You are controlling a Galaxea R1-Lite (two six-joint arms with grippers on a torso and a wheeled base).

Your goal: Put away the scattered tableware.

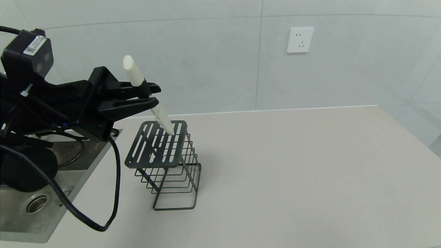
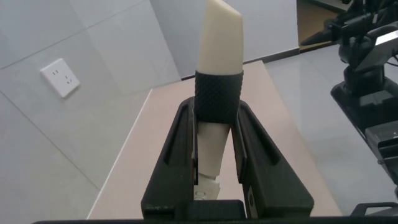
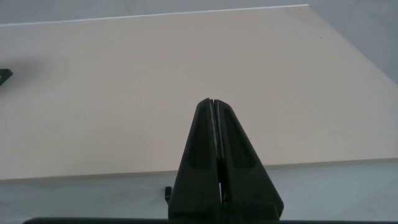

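Observation:
A long white utensil (image 1: 133,73) with a black textured band round its handle (image 2: 217,93) is clamped in my left gripper (image 1: 155,94), which is shut on it. The utensil slants downward, and its lower tip (image 1: 167,126) reaches the slotted top of a dark wire rack (image 1: 156,151) standing on the beige counter (image 1: 293,165). Whether the tip has entered a slot I cannot tell. In the left wrist view the black fingers (image 2: 180,137) press on both sides of the handle. My right gripper (image 3: 214,106) hangs shut above bare counter, holding nothing.
A steel sink (image 1: 34,206) is set into the counter at the near left, under my left arm, with a black cable (image 1: 115,172) drooping over its edge. A white wall socket (image 1: 300,40) is on the tiled back wall. Open counter stretches right of the rack.

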